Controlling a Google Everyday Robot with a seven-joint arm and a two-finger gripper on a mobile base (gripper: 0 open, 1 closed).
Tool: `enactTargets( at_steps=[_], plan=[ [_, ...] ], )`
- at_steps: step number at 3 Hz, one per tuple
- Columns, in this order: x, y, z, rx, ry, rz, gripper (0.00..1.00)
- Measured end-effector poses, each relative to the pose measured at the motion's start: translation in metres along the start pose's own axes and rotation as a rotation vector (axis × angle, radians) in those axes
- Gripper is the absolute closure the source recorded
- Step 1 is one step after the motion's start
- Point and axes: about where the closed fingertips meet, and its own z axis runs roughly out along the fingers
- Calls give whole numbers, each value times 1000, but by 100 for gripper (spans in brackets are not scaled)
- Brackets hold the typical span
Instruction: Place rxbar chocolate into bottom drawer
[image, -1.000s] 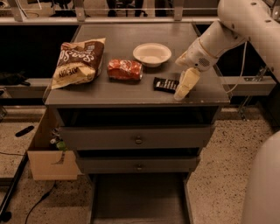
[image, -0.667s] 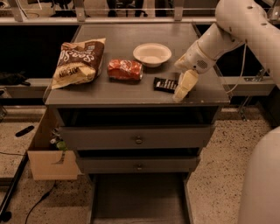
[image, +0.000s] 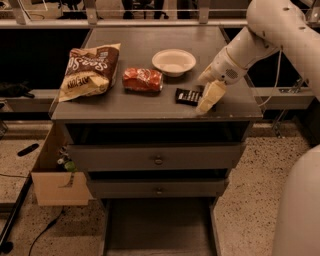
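Rxbar chocolate lies flat on the grey cabinet's worktop, toward the right front edge, between the red-orange drink can and the robot's tool. In the camera view, our only one, the tool comes down from the right on a cream arm and meets the bar's right end. We cannot tell whether the tool is open, closed or already gripping the wrapper, and the bar does not look lifted off the surface.

A white bowl sits just behind the bar, and a large chip bag rests well apart at the left. Below the worktop, two knobbed drawers are shut. Beneath them the bottom drawer stands pulled out, its flat floor exposed.

We judge the pick-up to be the step in hand, with the placing not yet begun. The next move calls for a firm hold on the thin wrapper and a lift clear of the worktop. The bar then has to travel out past the front edge and down into the open drawer. A flat bar on a flat surface could slide away rather than come up.
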Motion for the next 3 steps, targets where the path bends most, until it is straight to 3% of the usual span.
enactTargets(
  at_steps=[3],
  plan=[
    [0, 0, 0, 0, 0, 0, 89]
  ],
)
